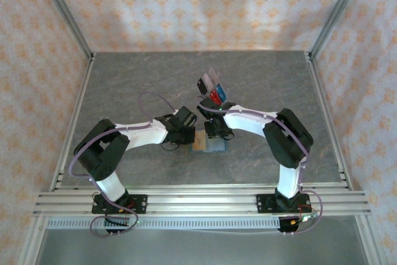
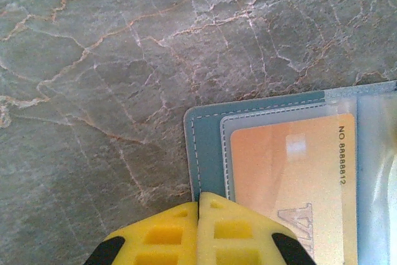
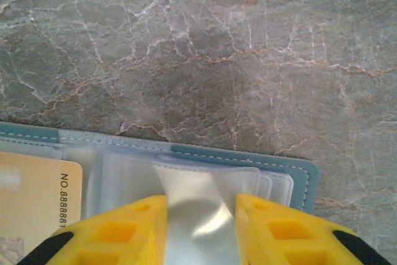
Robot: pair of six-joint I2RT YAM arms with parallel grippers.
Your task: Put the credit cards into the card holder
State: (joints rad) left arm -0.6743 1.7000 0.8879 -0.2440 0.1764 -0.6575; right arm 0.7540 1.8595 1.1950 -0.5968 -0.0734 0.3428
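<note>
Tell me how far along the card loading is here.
Done: an orange card sits in a clear pocket of the open teal wallet. In hand: left gripper shut at the wallet's edge; right gripper straddles another pocket, clear and empty. Left: coloured cards in the clear tray.

The card holder [image 1: 209,144] lies on the table [image 1: 136,79], one card [image 2: 291,178] inside, other cards [image 1: 213,93] seemingly behind it.

i see a grey marbled bench [image 1: 124,79], peach patterned walls [image 1: 186,4] around it, an aluminium frame [image 1: 66,10], soft daylight.
</note>
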